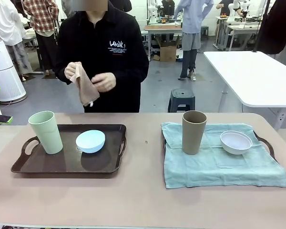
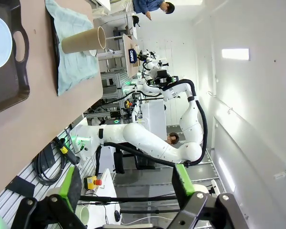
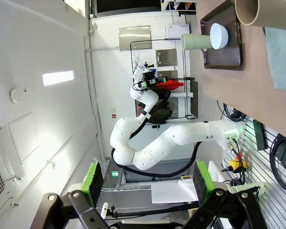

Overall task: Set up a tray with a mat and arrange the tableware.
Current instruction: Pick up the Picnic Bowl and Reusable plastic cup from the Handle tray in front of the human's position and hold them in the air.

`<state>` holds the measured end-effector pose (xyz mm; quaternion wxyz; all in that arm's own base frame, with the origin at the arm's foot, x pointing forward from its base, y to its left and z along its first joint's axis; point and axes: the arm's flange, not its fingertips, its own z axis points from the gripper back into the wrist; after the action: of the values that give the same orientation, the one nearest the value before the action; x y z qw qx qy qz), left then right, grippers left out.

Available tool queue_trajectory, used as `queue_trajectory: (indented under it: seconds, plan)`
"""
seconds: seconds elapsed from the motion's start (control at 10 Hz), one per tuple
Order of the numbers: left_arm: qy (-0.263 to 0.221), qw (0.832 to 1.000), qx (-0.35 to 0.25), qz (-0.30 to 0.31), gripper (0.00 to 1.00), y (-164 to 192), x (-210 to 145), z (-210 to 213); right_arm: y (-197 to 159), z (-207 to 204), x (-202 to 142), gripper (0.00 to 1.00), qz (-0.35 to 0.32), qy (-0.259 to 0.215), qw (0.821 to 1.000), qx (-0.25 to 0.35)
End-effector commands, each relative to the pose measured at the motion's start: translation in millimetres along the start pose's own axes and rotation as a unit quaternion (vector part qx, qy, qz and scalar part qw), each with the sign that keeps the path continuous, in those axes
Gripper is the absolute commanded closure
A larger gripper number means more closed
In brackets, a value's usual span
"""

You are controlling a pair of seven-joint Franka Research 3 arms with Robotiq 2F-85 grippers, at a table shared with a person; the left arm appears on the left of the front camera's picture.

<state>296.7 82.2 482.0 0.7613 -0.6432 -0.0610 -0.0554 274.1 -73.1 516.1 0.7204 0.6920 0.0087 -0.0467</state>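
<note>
- Front view: a dark tray (image 1: 38, 164) near the left edge of the worktop (image 1: 143, 200) carries a green tumbler (image 1: 46, 132) and a blue bowl (image 1: 90, 140), close together but apart.
- Toward the right edge, a teal mat (image 1: 219, 167) drapes a second tray (image 1: 267, 143). A tan tumbler (image 1: 194, 132) and a white bowl (image 1: 236, 141) stand on it, apart.
- At the far edge, a person's hands (image 1: 102, 82) hold a tan cloth (image 1: 87, 88).
- The wrist views add the left tool (image 2: 126, 191) and right tool (image 3: 148, 183): both have fingers spread wide, empty, well away from the trays.
- The tumblers look light, stiff and smooth. Being tall, they would likely tip, so grasp mid-wall.
- The bowls look shallow and possibly breakable. Pinch the rim, one finger inside.
- The mat is limp. Pinch a corner.
</note>
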Motion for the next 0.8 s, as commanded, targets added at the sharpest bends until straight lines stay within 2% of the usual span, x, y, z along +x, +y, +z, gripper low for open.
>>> queue_trajectory:
  seconds: [0.0, 0.1, 0.2, 0.3, 0.4, 0.5, 0.6, 0.7]
  plan:
    - [0.0, 1.0, 0.0, 0.0, 0.0, 0.0, 0.0, 0.0, 20.2, -18.1, 10.7, 0.0, 0.012, -0.011, 0.998, -0.057]
    - [0.001, 0.996, 0.079, -0.036, 0.0, 2.2, 26.6, -7.9, 52.3, -62.3, 27.4, 0.0, 0.016, 0.003, 0.991, -0.133]
    - [-0.006, 0.983, 0.166, -0.077, 0.0, -4.3, 48.0, -15.4, 85.4, -111.7, 41.6, 0.0, -0.015, 0.013, 0.982, -0.186]
    - [0.012, 0.957, 0.257, -0.132, 0.0, -13.5, 71.3, -17.1, 116.0, -154.5, 56.5, 0.0, -0.014, 0.019, 0.966, -0.259]
    - [0.013, 0.905, 0.375, -0.201, 0.0, -22.6, 81.0, -12.5, 135.6, -183.3, 68.9, 0.0, 0.003, 0.013, 0.95, -0.312]
    - [0.034, 0.859, 0.437, -0.262, 0.0, -35.9, 85.0, -7.6, 147.8, -209.7, 81.5, 0.0, 0.032, 0.006, 0.935, -0.352]
    - [0.04, 0.812, 0.485, -0.322, 0.0, -57.0, 77.0, -2.3, 145.1, -229.6, 89.5, 0.0, 0.05, 0.006, 0.919, -0.391]
    - [0.058, 0.837, 0.43, -0.334, 0.0, -96.5, 50.5, 7.0, 136.5, -228.4, 84.1, 0.0, 0.043, 0.033, 0.922, -0.383]
